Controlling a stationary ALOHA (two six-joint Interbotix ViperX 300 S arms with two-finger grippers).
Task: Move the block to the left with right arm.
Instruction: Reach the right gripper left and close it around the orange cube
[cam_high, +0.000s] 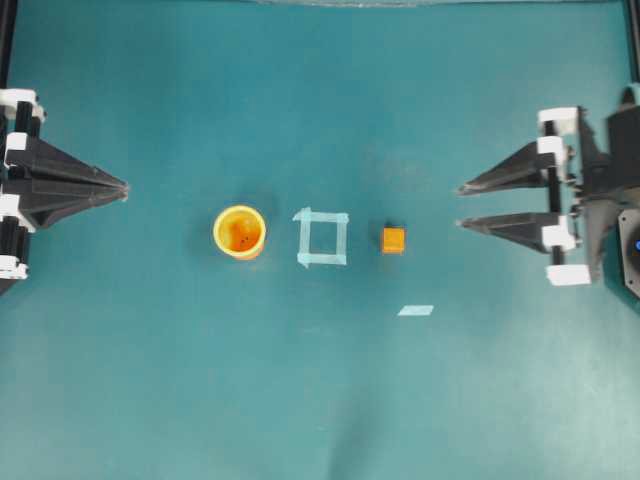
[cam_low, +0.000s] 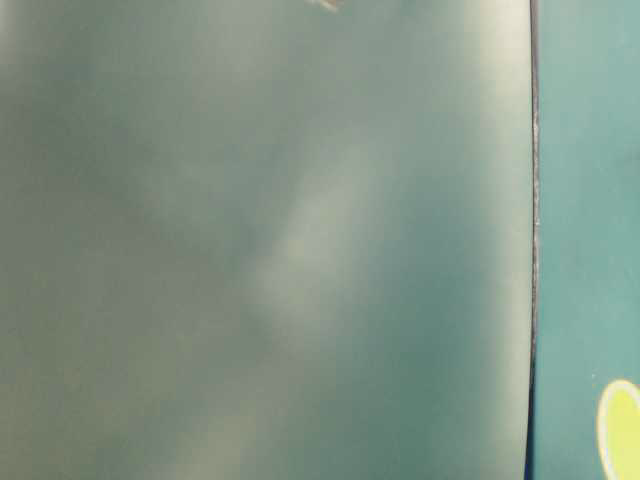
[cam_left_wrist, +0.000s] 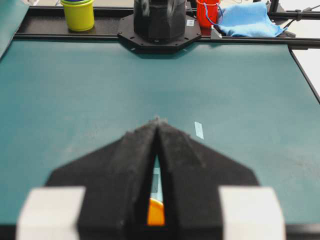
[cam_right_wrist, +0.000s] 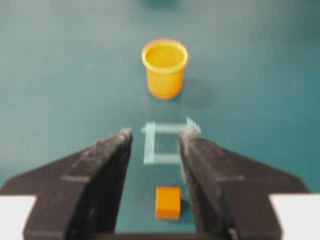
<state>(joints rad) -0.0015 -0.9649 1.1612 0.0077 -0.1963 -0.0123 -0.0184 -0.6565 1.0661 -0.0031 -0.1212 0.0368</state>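
Right gripper (cam_high: 460, 205) spread wide, nothing in it; the block (cam_high: 393, 240) sits on the table just ahead of its fingertips, short of the tape square (cam_high: 322, 238). Left gripper (cam_high: 125, 187) pinched closed.

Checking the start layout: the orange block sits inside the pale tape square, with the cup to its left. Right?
Not quite. In the overhead view the block sits on the table just right of the tape square, outside it. The cup is indeed to its left.
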